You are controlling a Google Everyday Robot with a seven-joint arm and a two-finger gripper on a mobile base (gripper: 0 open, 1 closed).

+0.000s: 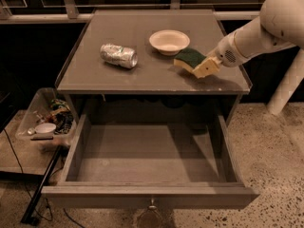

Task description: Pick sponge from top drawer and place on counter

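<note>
Over the counter [95, 75], just beside the bowl [169, 41], the tool [202, 68] pinches one end of the sponge [189, 57].

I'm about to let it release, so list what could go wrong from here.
1. The pincer, over the counter's right front, holds the sponge tilted, close beside the bowl; lowering it could nudge the bowl.
2. The sponge sits toward the counter's front edge; if released carelessly, it might tumble into the open drawer below.
</note>
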